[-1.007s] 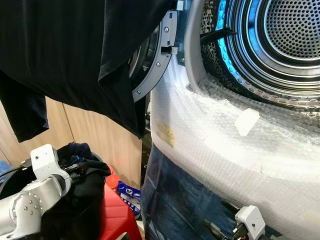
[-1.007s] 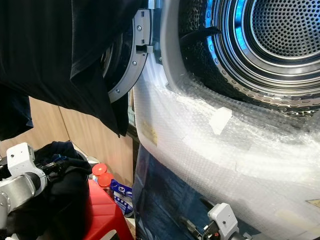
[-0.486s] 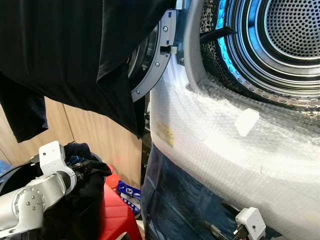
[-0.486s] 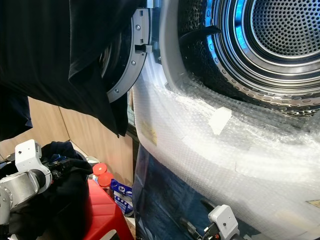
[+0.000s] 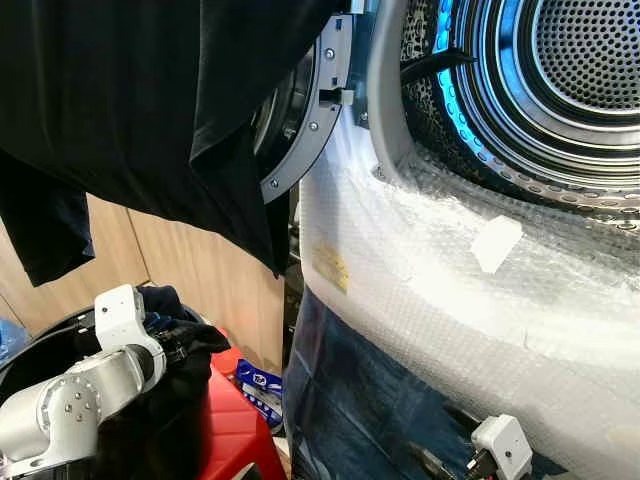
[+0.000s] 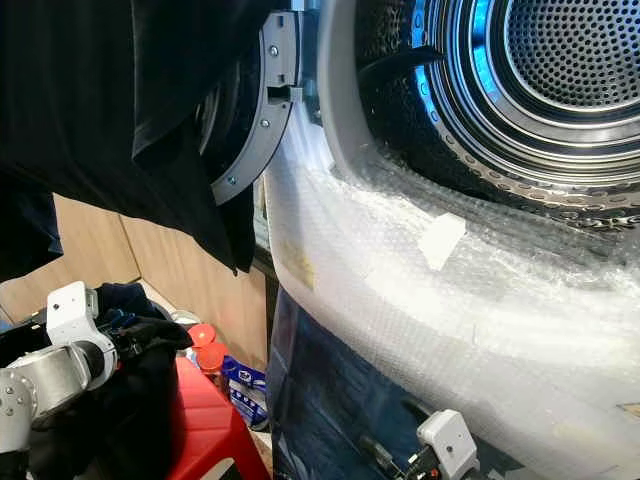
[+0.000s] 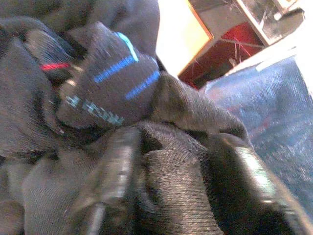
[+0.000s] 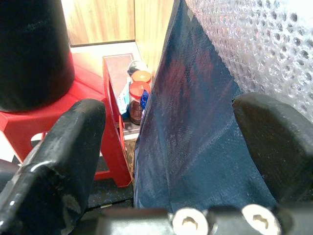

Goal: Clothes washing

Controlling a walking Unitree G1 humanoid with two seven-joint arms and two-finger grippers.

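My left gripper is shut on a fold of a dark knit garment, low at the left over a pile of dark clothes in a black basket. A dark sock with blue stripes lies just beyond the fingers. To the right the washing machine's steel drum stands open, lit blue, with nothing in the part I see. A black garment hangs over its open door. My right gripper is open and holds nothing, low before the machine's front.
Bubble wrap covers the machine's front below the opening, with a dark blue cloth hanging under it. A red stool carries the black basket. Bottles with orange caps stand between stool and machine. A wooden wall is behind.
My left arm has moved a little to the right toward the machine, still holding the dark garment. The right arm has stayed in place.
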